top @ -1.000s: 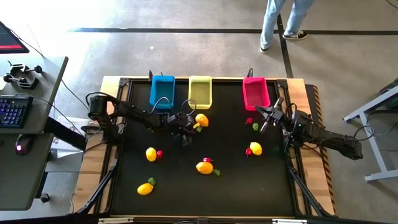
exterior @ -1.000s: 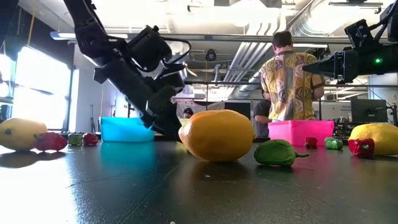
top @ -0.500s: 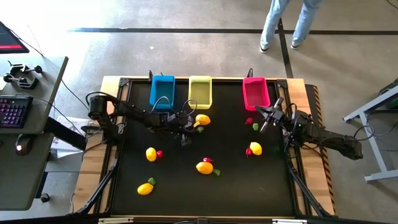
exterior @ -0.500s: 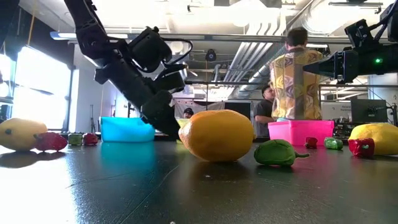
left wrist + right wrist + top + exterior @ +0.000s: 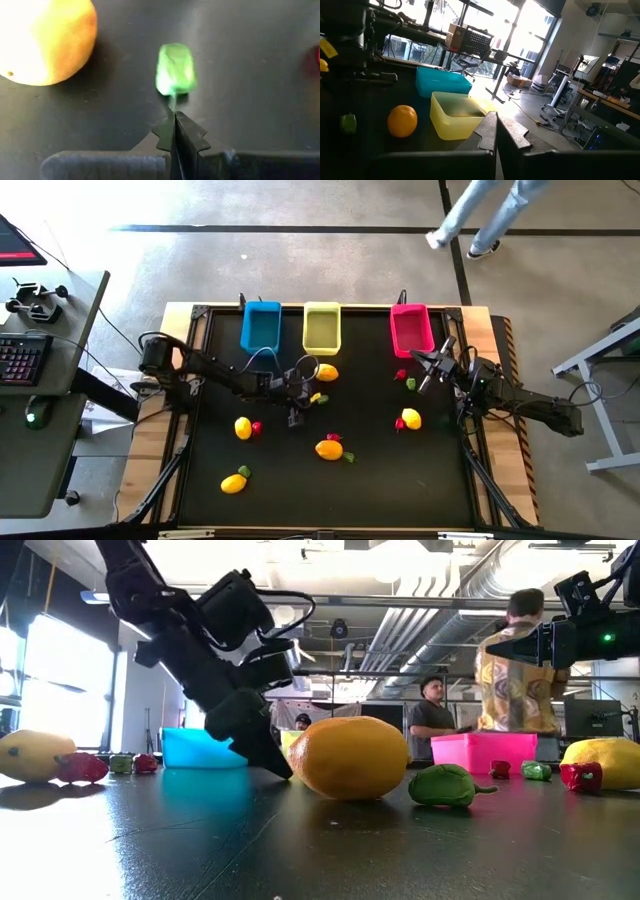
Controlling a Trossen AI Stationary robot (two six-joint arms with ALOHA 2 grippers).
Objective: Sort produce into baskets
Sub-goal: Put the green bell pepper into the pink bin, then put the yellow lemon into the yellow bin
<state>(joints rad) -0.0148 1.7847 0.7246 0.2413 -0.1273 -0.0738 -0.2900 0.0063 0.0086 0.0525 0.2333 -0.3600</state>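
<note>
So far the produce is lying scattered on the black surface (image 5: 260,480), and the blue basket (image 5: 260,327), yellow basket (image 5: 321,326) and pink basket (image 5: 411,329) are looking empty. At centre, the left hand (image 5: 175,120) is closing fully just short of a green piece (image 5: 174,69), gripping nothing. A lemon (image 5: 42,40) is sitting at one o'clock from it. The right hand (image 5: 432,370) is waiting shut at three o'clock.

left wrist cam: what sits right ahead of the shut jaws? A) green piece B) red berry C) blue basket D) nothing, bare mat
A: in the left wrist view the green piece lies on the mat just beyond the tip of the left gripper, whose jaws are shut together, with a yellow lemon off to one side.
</note>
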